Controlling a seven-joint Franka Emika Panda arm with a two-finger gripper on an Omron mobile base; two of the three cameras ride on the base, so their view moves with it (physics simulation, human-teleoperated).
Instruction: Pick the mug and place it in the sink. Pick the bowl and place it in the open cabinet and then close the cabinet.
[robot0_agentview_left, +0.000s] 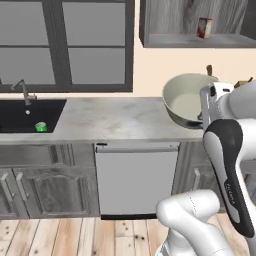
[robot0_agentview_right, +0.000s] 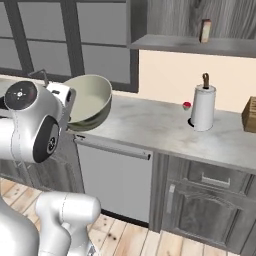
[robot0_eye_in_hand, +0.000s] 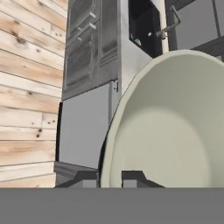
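Table (robot0_agentview_left: 115, 120): long grey marble run. Sink (robot0_agentview_left: 15, 122) is set in at its far left, dishwasher panel (robot0_agentview_left: 136, 180) below the middle.

Cabinet (robot0_agentview_left: 195, 22): open on the wall above right, grey shelf bare except a small box (robot0_agentview_left: 204, 27). That's where the bowl is headed, so there looks to be room for it.

Bowl (robot0_agentview_left: 187, 100): off the table, tilted on edge with the mouth facing the base cameras, held up beside the wrist. The tilt follows from a rim grip: fingers (robot0_eye_in_hand: 131, 177) straddle the rim at the bottom of the hand view, one outside and one inside the wall, nearly together and clamped on it. Gripper (robot0_eye_in_hand: 109, 178) itself is hidden behind the wrist in both base views.

Mug (robot0_agentview_left: 41, 127): green, already down in the sink near its right wall. First half reads as done.

View differences:
- left base view gives the sink, mug and faucet (robot0_agentview_left: 22, 90)
- right base view adds a paper-towel roll (robot0_agentview_right: 203, 107), a small red item (robot0_agentview_right: 187, 105) and a wooden block (robot0_agentview_right: 250, 115) further right on the table
- hand view is rolled sideways and is the one that settles the grip

Next: drive the base right along the counter, bowl held at the same height.
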